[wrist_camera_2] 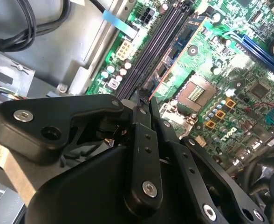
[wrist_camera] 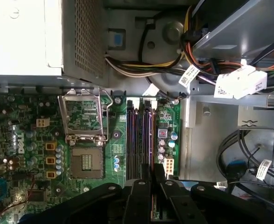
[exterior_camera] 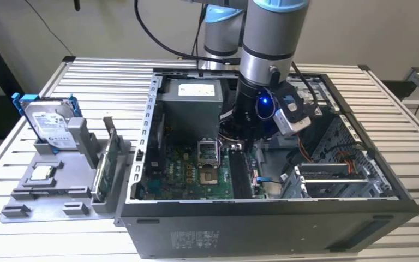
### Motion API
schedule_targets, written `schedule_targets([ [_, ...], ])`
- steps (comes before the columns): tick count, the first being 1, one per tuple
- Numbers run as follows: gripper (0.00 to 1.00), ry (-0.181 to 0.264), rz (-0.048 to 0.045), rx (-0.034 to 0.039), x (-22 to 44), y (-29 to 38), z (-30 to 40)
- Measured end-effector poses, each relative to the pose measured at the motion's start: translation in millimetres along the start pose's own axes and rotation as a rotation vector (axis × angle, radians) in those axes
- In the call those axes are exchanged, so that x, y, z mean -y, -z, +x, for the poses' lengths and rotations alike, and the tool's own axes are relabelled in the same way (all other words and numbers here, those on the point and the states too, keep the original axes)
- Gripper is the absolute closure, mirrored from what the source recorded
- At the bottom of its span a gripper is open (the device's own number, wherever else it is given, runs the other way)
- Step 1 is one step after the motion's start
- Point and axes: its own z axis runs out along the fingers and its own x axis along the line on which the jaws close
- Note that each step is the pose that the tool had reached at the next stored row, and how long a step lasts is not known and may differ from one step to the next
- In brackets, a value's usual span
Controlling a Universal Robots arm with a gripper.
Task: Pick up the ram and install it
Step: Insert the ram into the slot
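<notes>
Exterior view: hand (exterior_camera: 247, 143) inside computer case (exterior_camera: 268, 213), over motherboard (exterior_camera: 187, 172)

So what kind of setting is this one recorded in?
Most likely a lab or test bench for robotic computer assembly. An open computer case with its motherboard exposed sits on a slatted metal table, beside a grey fixture holding a hard drive, with the arm reaching into the case.

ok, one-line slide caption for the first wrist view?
Tool poised over the motherboard's memory slots, beside the open CPU socket.
</notes>
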Motion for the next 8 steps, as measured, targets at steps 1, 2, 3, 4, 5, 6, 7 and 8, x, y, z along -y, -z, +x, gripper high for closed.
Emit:
schedule_targets([
  [1,0.86,0.000,0.0000,0.0000,0.0,0.0,0.0],
  [2,0.86,0.000,0.0002,-0.0009,0.0,0.0,-0.2],
  [3,0.86,0.000,-0.0002,-0.0032,0.0,-0.3,-0.4],
  [4,0.86,0.000,-0.0004,-0.0037,-0.1,-1.4,-0.9],
  [5,0.86,0.000,-0.0003,-0.0050,-0.1,-2.2,-1.9],
  [6,0.86,0.000,-0.0001,-0.0072,0.0,-2.7,-3.7],
  [7,0.86,0.000,-0.0001,-0.0094,0.0,-3.4,-5.6],
  [8,0.86,0.000,-0.0001,-0.0102,-0.1,-4.4,-7.1],
])
